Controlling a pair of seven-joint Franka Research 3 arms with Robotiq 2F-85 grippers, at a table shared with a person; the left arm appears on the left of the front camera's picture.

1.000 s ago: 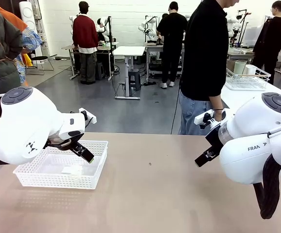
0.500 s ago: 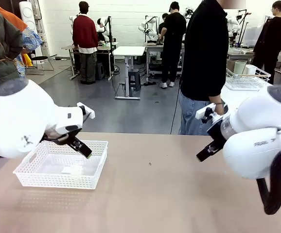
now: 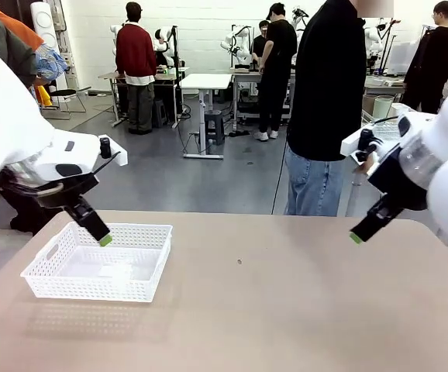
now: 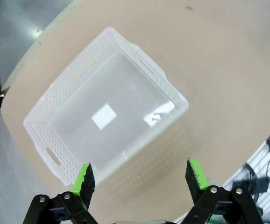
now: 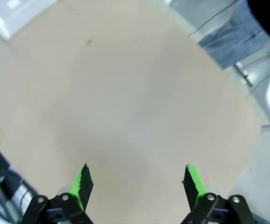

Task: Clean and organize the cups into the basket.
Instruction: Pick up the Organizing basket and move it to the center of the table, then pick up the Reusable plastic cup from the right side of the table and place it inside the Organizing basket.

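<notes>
Left gripper point(image 4: 139, 172) hangs wide open above the basket's near edge, nothing between its green pads; right gripper point(image 5: 137, 179) is spread just as wide over bare tabletop on the other side, also holding nothing. Both are well above the tan table point(image 3: 270, 310). A person point(image 3: 329, 85) in a black top and jeans stands at the far edge, near the right arm. The white mesh basket point(image 3: 84, 287) sits flat on the table's left part, below the left gripper, with no cup in it, only a small pale patch point(image 4: 103, 116) on its floor. I judge the task near its end: the arms are rising away from the table. The next move calls for both arms to draw back to the sides, empty.
</notes>
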